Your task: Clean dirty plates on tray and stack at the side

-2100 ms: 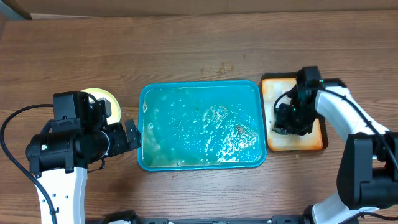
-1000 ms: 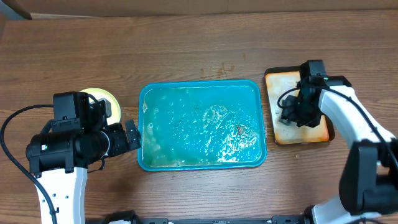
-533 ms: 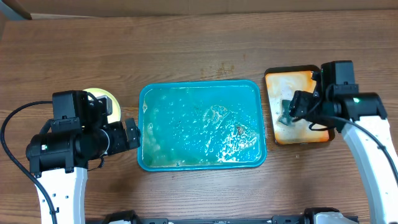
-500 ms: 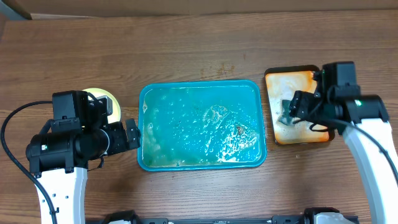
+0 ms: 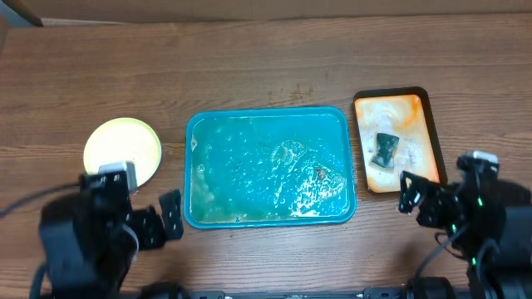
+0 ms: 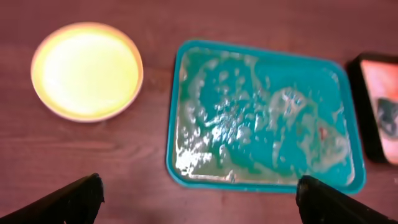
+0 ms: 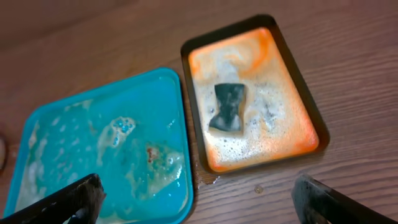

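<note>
A pale yellow-green plate (image 5: 122, 152) (image 6: 87, 70) rests on the wood left of the teal tray (image 5: 188, 166) (image 6: 169, 149) (image 7: 186, 155). It looks wiped, and I cannot tell whether other plates lie under it. The tray holds foam, water and a small brown speck, with no plate on it. My left gripper (image 5: 162, 223) (image 6: 200, 199) hovers open near the tray's front-left corner, holding nothing. Near the front right my right gripper (image 5: 414, 199) (image 7: 196, 199) is open and empty, high up by the front edge of the orange tray.
A small orange, dark-rimmed tray (image 5: 416, 112) (image 7: 292, 134) (image 6: 379, 81) full of suds sits right of the teal tray. A dark green sponge (image 5: 384, 149) (image 7: 227, 107) lies in its middle. Bare wooden table surrounds everything.
The right gripper opened, left the sponge in the orange tray and pulled back toward the front. The left arm also drew back toward the front, uncovering the plate.
</note>
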